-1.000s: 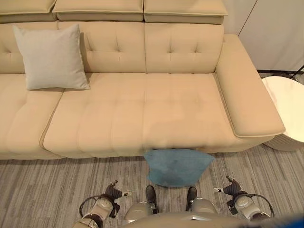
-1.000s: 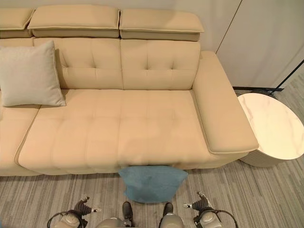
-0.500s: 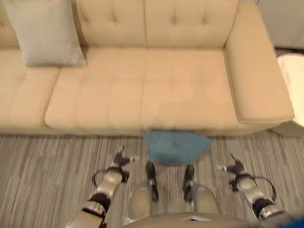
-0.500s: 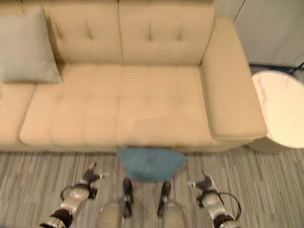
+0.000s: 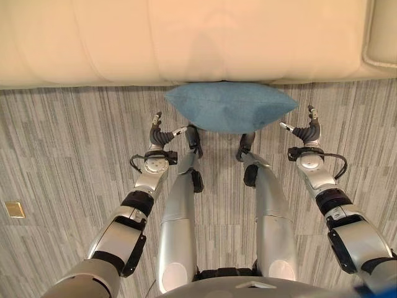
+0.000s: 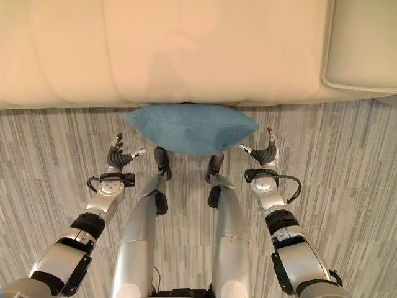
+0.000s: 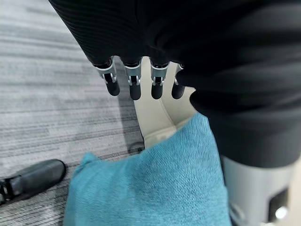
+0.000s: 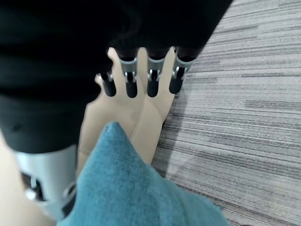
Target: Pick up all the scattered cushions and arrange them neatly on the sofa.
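- A blue cushion [image 5: 229, 106] lay on the grey striped floor [image 5: 68, 143], its far long edge touching the front base of the cream sofa [image 5: 186, 37] and its near edge facing the robot.
- The cushion's two pointed corners stuck out sideways; bare floor lay open beyond each of them.
- The left hand [image 5: 157, 131] hovered just beside the cushion's left corner, apart from it, fingers straight and relaxed, thumb spread toward the cushion, holding nothing.
- The right hand [image 5: 306, 128] hovered just beside the cushion's right corner, likewise apart from it, fingers extended and thumb spread, holding nothing.
- In the left wrist view, the left hand's fingertips [image 7: 134, 89] hung straight in a row above the floor, with the cushion's blue cloth close by and the sofa's base past them.
- In the right wrist view, the right hand's fingertips [image 8: 151, 87] were equally straight over the sofa's base edge, with the cushion's corner near them.
- A sofa arm [image 5: 384, 31] bounded the seat at the right.
- A small yellow square [image 5: 13, 209] lay on the floor well apart to the left.
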Motion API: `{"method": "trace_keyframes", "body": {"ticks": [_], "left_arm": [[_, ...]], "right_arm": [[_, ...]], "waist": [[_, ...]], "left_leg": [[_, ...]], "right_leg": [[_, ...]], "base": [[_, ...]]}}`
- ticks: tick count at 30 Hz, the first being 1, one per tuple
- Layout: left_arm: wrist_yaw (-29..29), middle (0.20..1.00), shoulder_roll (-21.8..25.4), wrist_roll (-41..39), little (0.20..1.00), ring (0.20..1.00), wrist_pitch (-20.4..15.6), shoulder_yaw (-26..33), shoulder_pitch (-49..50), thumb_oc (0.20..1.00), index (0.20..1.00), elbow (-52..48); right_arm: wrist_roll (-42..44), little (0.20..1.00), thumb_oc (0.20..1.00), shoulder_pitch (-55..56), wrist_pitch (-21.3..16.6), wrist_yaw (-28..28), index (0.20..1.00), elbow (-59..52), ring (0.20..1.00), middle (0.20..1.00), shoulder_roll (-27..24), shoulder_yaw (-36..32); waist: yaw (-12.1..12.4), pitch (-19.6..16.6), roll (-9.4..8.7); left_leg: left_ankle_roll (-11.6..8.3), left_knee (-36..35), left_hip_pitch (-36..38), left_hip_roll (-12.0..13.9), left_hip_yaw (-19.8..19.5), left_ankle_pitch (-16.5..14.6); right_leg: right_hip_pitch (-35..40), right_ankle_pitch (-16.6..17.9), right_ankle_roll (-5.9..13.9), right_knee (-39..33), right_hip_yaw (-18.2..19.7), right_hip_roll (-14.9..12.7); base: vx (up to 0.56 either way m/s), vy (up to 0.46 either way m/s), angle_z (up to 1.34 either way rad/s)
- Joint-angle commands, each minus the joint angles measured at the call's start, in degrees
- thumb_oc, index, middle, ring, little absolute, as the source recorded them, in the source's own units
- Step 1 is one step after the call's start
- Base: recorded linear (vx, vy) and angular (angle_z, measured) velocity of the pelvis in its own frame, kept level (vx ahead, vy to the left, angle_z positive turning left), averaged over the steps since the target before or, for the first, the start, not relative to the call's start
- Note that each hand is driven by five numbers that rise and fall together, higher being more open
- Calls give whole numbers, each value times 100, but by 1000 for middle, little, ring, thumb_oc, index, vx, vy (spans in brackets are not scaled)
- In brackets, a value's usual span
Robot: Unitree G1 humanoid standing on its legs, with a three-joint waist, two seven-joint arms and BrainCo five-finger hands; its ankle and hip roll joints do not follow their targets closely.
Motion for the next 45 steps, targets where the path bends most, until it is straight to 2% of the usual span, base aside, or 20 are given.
{"method": "trace_keyframes", "body": {"ticks": [1,10,12,16,22,28,33,38,45], "left_arm": [[283,1000,-101,-151,1000,1000,-227,-118,492,1000,1000,-186],[365,1000,-81,-172,1000,1000,-160,-264,7,1000,1000,-446],[410,1000,-117,-162,1000,1000,-125,-295,-93,1000,1000,-527],[465,1000,-167,-133,1000,1000,-117,-308,-115,1000,1000,-642],[311,1000,-255,-104,1000,1000,57,-452,-172,1000,1000,-387],[229,1000,-254,-57,1000,1000,109,-471,-136,1000,1000,-341],[174,1000,-262,-97,1000,1000,101,-354,113,1000,1000,-373],[33,1000,-251,-152,1000,1000,149,-176,563,1000,1000,-228],[-266,1000,-316,-10,1000,1000,337,-176,1148,1000,1000,348]], "right_arm": [[318,1000,1000,541,-368,-435,1000,-91,1000,1000,-63,-148],[458,1000,1000,292,-450,-425,1000,-250,1000,1000,-122,-102],[391,1000,1000,161,-422,-416,1000,-300,1000,1000,-164,-2],[297,1000,1000,147,-414,-415,1000,-363,1000,1000,-156,60],[381,1000,1000,55,-378,-193,1000,-71,1000,1000,-5,290],[360,1000,1000,73,-311,-112,1000,19,1000,1000,8,318],[317,1000,1000,292,-289,-47,1000,7,1000,1000,-3,250],[315,1000,1000,701,-174,118,1000,198,1000,1000,10,159],[387,1000,1000,1330,10,430,1000,724,1000,1000,100,99]], "waist": [[-30,-848,179],[-164,-949,229],[-173,-918,214],[-167,-912,204],[-105,-1124,210],[-38,-1260,212],[7,-1400,197],[75,-1684,185],[145,-1902,166]], "left_leg": [[-344,314,-285,136,-143,-585],[-271,418,-1080,147,-171,-613],[-200,417,-1288,101,-203,-580],[-181,382,-1382,68,-208,-539],[-250,255,-1680,24,-385,-334],[-334,29,-1689,19,-456,-162],[-407,-261,-1445,26,-503,-27],[-532,-705,-836,31,-594,127],[-613,-1289,427,-36,-667,270]], "right_leg": [[8,-91,778,-163,403,-202],[-914,-68,823,63,597,-223],[-1180,-24,845,137,679,-197],[-1299,-3,843,162,697,-180],[-1609,76,830,223,663,-110],[-1579,117,843,97,611,-79],[-1355,138,857,-39,541,-51],[-758,124,848,-300,351,-63],[377,182,836,-823,110,-72]], "base": [[0,0,0],[13,10,-1],[6,-8,-8],[1,-17,-1],[-22,-55,2],[-15,-41,4],[-4,-18,5],[11,-39,4],[12,-17,6]]}}
